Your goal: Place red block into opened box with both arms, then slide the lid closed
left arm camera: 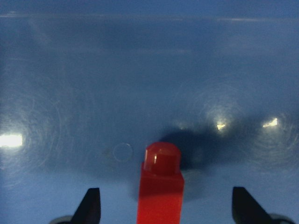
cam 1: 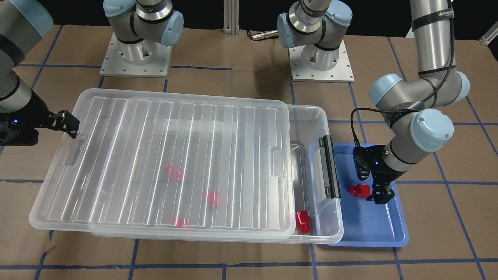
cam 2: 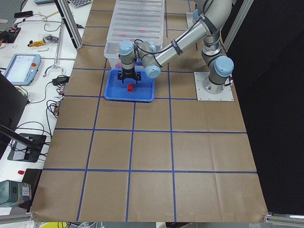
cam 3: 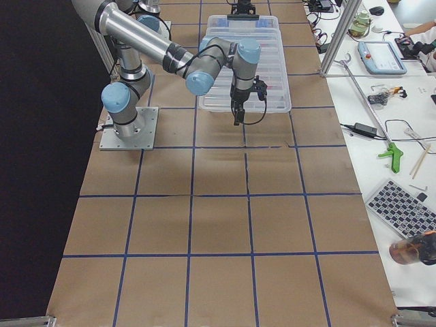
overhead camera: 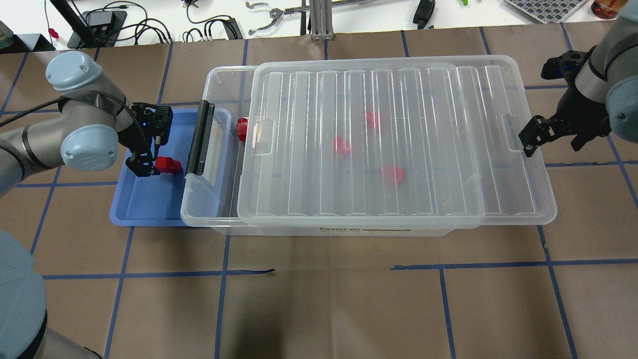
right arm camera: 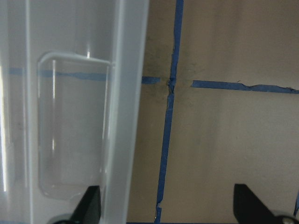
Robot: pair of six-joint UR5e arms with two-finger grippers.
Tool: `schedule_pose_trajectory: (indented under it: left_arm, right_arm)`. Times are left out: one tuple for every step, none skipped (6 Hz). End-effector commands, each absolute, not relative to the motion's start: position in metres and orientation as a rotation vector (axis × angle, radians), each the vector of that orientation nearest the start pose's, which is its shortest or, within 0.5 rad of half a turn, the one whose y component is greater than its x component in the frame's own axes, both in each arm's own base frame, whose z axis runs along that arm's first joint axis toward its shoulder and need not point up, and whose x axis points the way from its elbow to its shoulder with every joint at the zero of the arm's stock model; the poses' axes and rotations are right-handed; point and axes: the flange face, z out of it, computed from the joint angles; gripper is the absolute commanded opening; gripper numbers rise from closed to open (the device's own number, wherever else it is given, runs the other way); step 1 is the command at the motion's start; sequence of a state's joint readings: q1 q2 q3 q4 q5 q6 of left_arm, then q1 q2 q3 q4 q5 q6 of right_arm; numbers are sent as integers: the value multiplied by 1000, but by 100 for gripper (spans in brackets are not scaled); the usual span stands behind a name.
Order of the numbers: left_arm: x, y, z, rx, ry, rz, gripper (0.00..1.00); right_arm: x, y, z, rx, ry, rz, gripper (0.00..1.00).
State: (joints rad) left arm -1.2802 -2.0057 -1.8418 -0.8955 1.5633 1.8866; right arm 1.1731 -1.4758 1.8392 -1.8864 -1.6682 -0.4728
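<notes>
A red block (overhead camera: 168,164) (cam 1: 360,190) stands on the blue tray (overhead camera: 144,204). My left gripper (overhead camera: 149,149) (left arm camera: 166,207) is low over it, open, with the block (left arm camera: 161,186) between the spread fingers and touching neither. The clear box (overhead camera: 219,219) lies beside the tray, its black latch bar (overhead camera: 199,137) toward it. The ribbed lid (overhead camera: 389,149) covers most of the box and leaves a strip open at the latch end, where one red block (overhead camera: 242,128) lies. Three more show blurred under the lid. My right gripper (overhead camera: 551,134) (right arm camera: 166,210) is open at the lid's far short end, beside its recessed tab (right arm camera: 70,126).
Brown paper with blue tape lines (overhead camera: 329,269) covers the table. The two arm bases (cam 1: 136,58) (cam 1: 321,58) stand behind the box. A bench with cables and tools (overhead camera: 249,15) lies past the table's edge opposite the arm bases.
</notes>
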Motion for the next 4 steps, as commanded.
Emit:
schedule_pose_trajectory:
  left_arm:
    - [37, -592, 173, -2231, -2140, -42, 89]
    - [38, -593, 172, -2256, -2115, -40, 74]
    - [40, -597, 179, -2265, -2124, -26, 27]
    - [41, -603, 185, -2265, -2130, -17, 6]
  right_arm:
    - [-96, -508, 343, -139, 3205, 139, 100]
    - [-103, -508, 344, -159, 3220, 137, 100]
    - [-112, -506, 344, -166, 3219, 138, 100]
    - [-124, -503, 344, -144, 3218, 140, 100]
